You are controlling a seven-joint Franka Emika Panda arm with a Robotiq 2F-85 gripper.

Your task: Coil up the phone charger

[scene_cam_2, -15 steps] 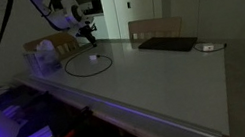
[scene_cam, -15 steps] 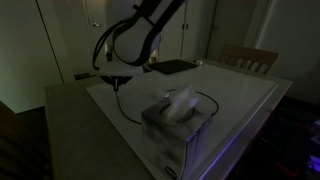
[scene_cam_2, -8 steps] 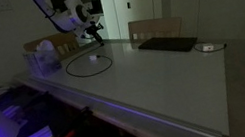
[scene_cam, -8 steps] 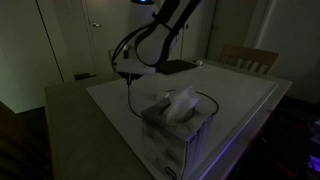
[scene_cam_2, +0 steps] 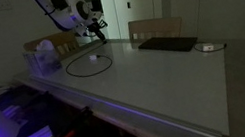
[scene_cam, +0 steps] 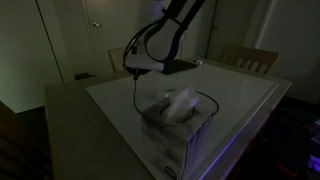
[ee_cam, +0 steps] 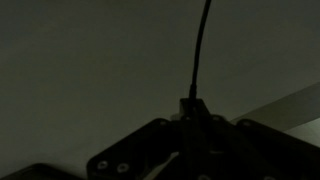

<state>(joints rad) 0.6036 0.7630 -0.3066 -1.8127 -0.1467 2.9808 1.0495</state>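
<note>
A: How does the pincer [ee_cam: 190, 110] stand?

B: It is closed narrow on the phone charger [ee_cam: 198, 55]. In the wrist view the thin dark cable runs straight out from between the jaws.

A: And where is the rest of the cable?

B: In an exterior view it drops from the raised pincer to the worktop [scene_cam: 240, 100], and the tissue box [scene_cam: 178, 118] partly hides it. In an exterior view it lies as a loose ring, with the small white plug block [scene_cam_2: 93, 55] near the ring's far edge.

A: What else is there?

B: A flat black pad [scene_cam_2: 167, 44] lies well apart from the ring, near a chair [scene_cam_2: 152, 27].
</note>
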